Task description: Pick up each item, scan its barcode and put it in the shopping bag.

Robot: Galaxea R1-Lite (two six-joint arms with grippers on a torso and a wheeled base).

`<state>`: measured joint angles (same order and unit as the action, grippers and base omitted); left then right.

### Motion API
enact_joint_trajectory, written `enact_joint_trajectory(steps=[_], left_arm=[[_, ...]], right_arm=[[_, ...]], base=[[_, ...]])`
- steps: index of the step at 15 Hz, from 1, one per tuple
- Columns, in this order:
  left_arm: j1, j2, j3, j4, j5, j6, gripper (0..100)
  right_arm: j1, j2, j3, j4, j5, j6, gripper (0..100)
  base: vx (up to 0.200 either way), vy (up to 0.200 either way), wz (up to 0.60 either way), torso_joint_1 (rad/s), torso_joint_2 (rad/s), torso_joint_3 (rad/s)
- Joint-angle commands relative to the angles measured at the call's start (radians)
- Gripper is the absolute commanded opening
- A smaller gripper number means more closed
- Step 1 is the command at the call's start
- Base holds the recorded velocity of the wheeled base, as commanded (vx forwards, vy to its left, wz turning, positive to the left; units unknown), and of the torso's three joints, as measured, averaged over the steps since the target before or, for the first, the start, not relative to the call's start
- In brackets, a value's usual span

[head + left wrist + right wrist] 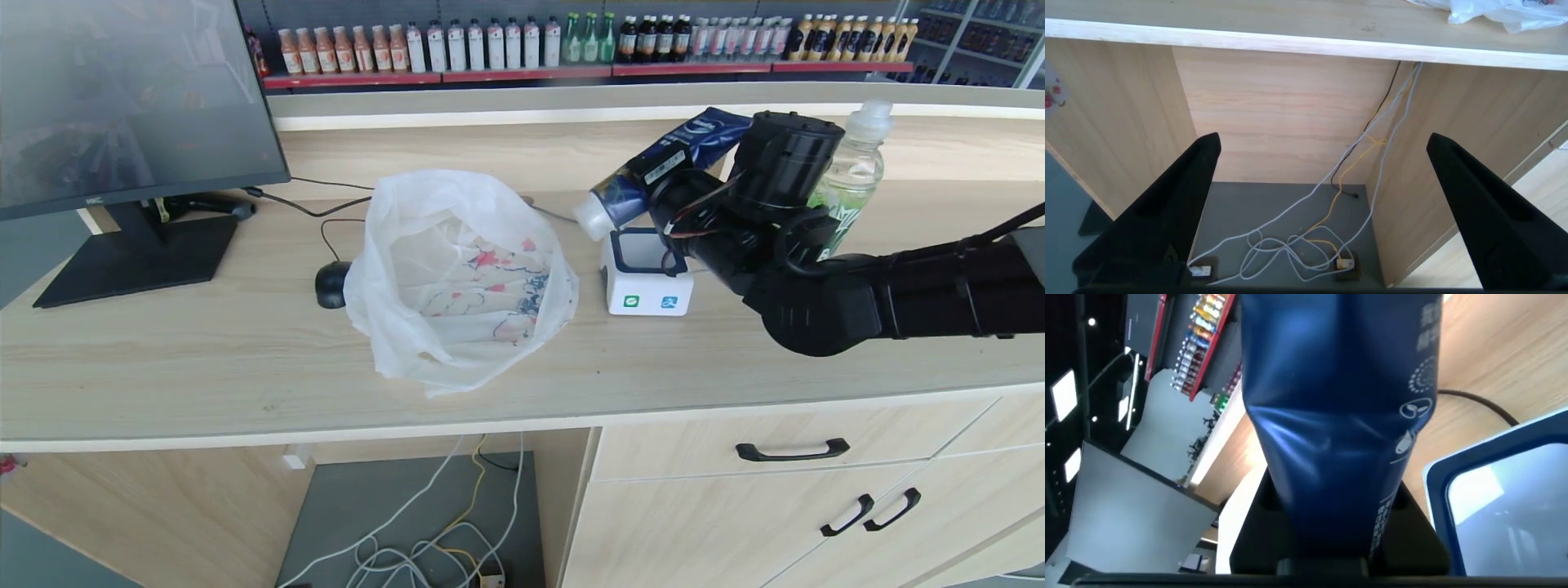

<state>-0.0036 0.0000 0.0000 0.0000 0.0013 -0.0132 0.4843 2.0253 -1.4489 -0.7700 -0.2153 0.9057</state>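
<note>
Clamping the blue tube [665,170] in the right gripper [673,200], white cap end tipped down, hanging just above the scanner [649,286] and not touching it. Spotting a white printed label on the black gripper body, but no barcode in view on the tube. Judging from that, risking a missed read and a wasted pass without a roll of the wrist.

Squeezing what looks like a soft body, too: possibly pinching it out of shape, or letting it slide cap-first through the fingers during any twist. Dipping lower for a better read and risking a knock on the scanner, probably light enough for shoving toward the shopping bag [457,278].

Looking ahead to the drop into that bag, open-mouthed and slumped on the counter [204,359] just beside the scanner. Thin plastic, so possibly catching the rim with the tube and folding the mouth shut, or dragging the whole bag toward the mouse [332,283].

Crowding the water bottle [853,171] as well, standing right behind the right arm, ripe for toppling on a careless swing.

Leaving the left gripper [1323,147] low, below the counter edge, fingers spread wide and holding nothing. Offering no steadying for the bag from there.
</note>
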Motion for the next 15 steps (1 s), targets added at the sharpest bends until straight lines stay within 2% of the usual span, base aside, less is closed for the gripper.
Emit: enact_joint_trajectory(steps=[1, 15], left_arm=[[0.001, 0.002, 0.0, 0.0, 0.0, -0.001, 100], [0.001, 0.002, 0.0, 0.0, 0.0, -0.001, 100]], right_arm=[[-0.001, 0.015, 0.007, 0.0, -0.003, 0.001, 0], [-0.056, 0.027, 0.035, -0.002, -0.022, 0.056, 0]], base=[[0.0, 0.0, 0.0, 0.0, 0.0, 0.0], [0.0, 0.0, 0.0, 0.0, 0.0, 0.0]])
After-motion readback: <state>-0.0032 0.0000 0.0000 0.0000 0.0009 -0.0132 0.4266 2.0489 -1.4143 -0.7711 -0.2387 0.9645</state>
